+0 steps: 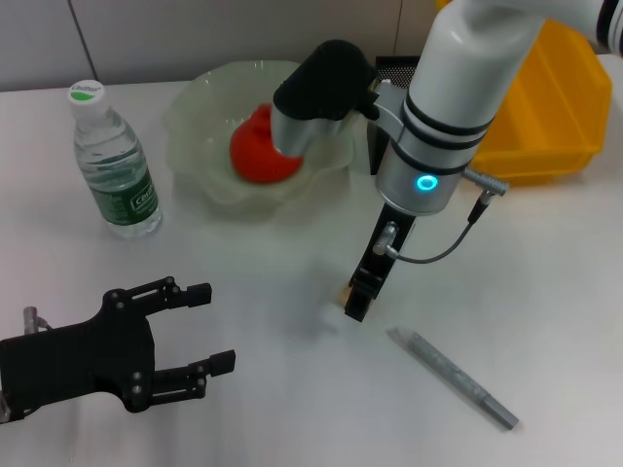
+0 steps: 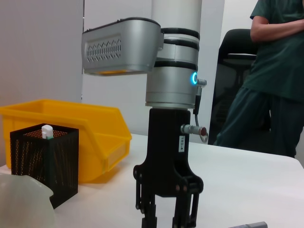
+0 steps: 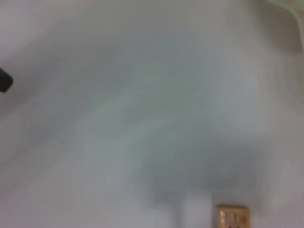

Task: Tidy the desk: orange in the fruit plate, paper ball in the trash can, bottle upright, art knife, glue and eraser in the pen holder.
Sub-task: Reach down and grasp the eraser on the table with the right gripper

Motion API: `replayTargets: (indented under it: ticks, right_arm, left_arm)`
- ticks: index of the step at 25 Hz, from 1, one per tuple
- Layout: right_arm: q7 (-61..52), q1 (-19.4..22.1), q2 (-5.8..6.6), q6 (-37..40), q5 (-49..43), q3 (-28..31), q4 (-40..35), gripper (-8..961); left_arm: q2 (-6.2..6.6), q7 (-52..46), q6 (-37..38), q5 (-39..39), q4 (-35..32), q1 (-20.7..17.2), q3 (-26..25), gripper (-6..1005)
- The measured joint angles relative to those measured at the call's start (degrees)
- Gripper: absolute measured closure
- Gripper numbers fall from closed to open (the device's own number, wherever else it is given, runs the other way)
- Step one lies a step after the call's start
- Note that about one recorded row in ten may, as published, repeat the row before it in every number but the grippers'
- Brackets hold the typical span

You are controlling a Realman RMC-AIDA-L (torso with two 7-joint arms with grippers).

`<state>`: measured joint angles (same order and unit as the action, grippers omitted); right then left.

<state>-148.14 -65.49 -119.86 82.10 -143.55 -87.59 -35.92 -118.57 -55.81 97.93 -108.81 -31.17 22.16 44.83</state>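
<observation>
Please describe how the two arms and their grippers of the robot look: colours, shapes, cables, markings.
The right arm is a white cylinder with black rings and a silver wrist bearing a glowing cyan ring light. A grey cable loops from a metal plug. The right gripper is black, with a small white label. The left gripper is matte black with linkage fingers and visible screws.
</observation>
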Motion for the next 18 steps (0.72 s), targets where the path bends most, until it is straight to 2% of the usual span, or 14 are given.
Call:
replayTargets:
  ticks: [5, 18]
  right_arm:
    - [-1.19, -0.07, -0.02, -2.36, 0.40, -3.74, 0.28, 430]
    - [-1.08, 0.62, -0.02, -4.68, 2.59, -5.16, 1.26, 432]
  left_arm:
    - [0.04, 0.81, -0.31, 0.00, 1.29, 0.41, 0.00, 213]
    - [0.00, 0.96, -0.48, 0.00, 1.46, 0.85, 0.00, 213]
